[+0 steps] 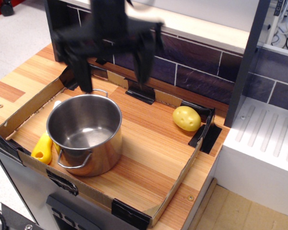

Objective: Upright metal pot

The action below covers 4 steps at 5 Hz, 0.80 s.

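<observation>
Gripper (pixel 113 64) raised high, motion-blurred (arm mostly out of frame), jaws spread wide, pointing down, empty.

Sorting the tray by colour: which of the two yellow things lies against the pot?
The yellow-handled tool, wedged beside the metal pot at the tray's left wall. The yellow potato sits apart, near the right corner.

One large shiny stainless-steel cylindrical pot (pixel 85 133) stands upright, with two thin wire loop handles showing at its rim. Just left of the pot lies one yellow plastic-looking utensil (pixel 43 148). Well right of the pot sits one yellow potato (pixel 186 118). One shallow cardboard tray (pixel 182 168) holds all three.
</observation>
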Each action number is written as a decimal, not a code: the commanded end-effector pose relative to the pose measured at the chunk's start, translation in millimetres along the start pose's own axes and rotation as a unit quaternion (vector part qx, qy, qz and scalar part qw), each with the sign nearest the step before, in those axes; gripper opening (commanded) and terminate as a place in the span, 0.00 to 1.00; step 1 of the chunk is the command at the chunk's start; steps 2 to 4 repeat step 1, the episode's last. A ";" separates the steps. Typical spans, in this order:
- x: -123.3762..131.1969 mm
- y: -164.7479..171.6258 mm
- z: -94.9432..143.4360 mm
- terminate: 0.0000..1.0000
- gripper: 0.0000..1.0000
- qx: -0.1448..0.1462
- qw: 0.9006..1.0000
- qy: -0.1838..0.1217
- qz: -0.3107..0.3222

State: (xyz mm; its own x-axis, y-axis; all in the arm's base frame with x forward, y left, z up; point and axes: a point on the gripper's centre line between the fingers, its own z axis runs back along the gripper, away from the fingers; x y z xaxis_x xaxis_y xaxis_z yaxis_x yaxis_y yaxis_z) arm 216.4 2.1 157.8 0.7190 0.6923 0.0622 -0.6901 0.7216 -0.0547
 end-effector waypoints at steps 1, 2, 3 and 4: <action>15.5 10.0 45.2 1.00 1.00 -0.030 0.999 -0.025 0.011; 15.5 10.0 45.2 1.00 1.00 -0.030 0.999 -0.025 0.011; 15.5 10.0 45.2 1.00 1.00 -0.030 0.999 -0.025 0.011; 15.5 10.0 45.2 1.00 1.00 -0.030 0.999 -0.025 0.011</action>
